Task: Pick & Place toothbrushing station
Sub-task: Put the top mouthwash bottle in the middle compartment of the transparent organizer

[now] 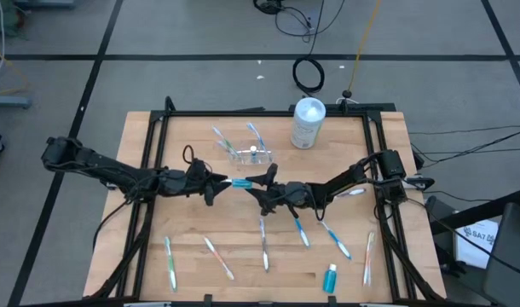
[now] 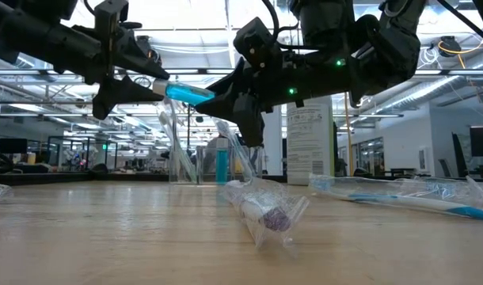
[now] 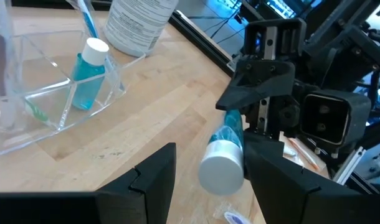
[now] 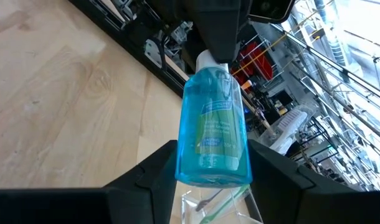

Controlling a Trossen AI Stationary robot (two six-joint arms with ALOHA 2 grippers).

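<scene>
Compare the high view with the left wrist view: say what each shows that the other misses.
Only the high view shows the toothbrushes lying along the table's near side, a second blue bottle there, and both arms whole. Only the left wrist view shows the tumbler's inside up close: a blue bottle standing in it. Both show the blue bottle held in mid-air between the left gripper and right gripper, the clear tumbler, and the white container.

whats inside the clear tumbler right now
The clear tumbler holds a blue bottle with a white cap and at least two toothbrushes. Glare hides whether more lies there.
</scene>
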